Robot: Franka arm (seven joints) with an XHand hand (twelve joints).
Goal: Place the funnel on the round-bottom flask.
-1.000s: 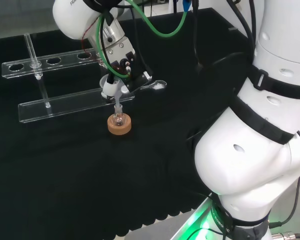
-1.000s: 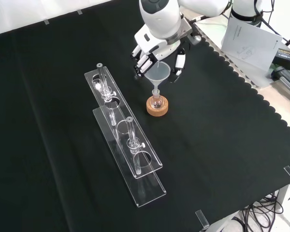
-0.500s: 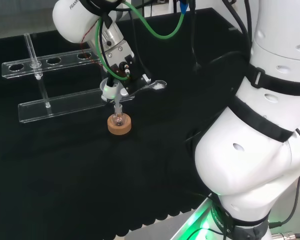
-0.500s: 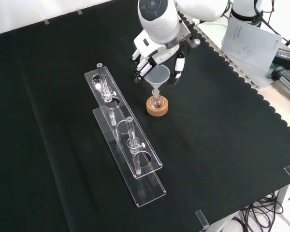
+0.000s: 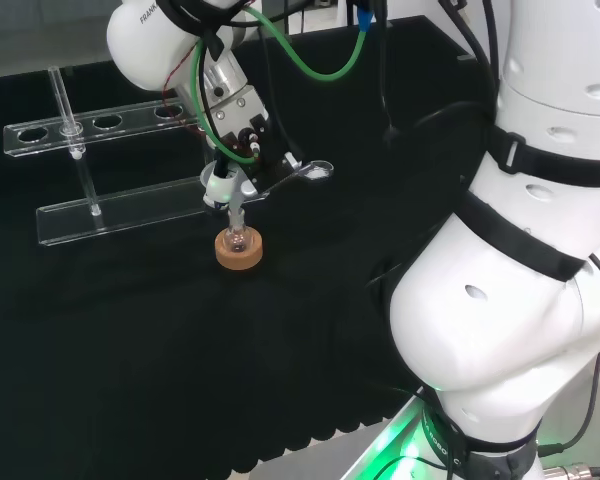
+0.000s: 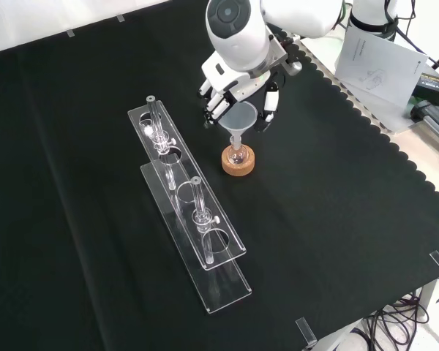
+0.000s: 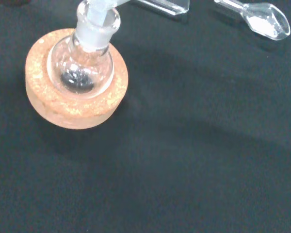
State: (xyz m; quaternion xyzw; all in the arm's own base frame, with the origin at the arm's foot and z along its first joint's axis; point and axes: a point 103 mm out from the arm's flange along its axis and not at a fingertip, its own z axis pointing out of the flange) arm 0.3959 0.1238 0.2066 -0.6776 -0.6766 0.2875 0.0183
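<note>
A small clear round-bottom flask [image 6: 237, 155] sits upright in a cork ring [image 6: 238, 167] near the middle of the cloth. A clear funnel [image 6: 239, 117] stands in its neck, bowl up. The hand [image 6: 230, 86] hovers just above and behind the funnel. Its fingers [image 6: 214, 104] hang on one side of the bowl and the thumb on the other, relaxed and apart from the rim. In the head view the hand [image 5: 242, 135] is over the flask [image 5: 237, 238] and ring [image 5: 239, 256]. The wrist view looks down on the flask [image 7: 82, 73], with the funnel's stem [image 7: 99, 6] in its neck.
Two long clear racks [image 6: 183, 191] with upright tubes lie left of the flask in the front view. A small glass spoon [image 5: 315, 171] lies to the flask's right in the head view. Papers [image 6: 377, 58] lie off the cloth's edge at the front view's top right.
The hand has stayed about where it was at the funnel, fingers spread no wider than before. The funnel stays standing in the flask's neck.
</note>
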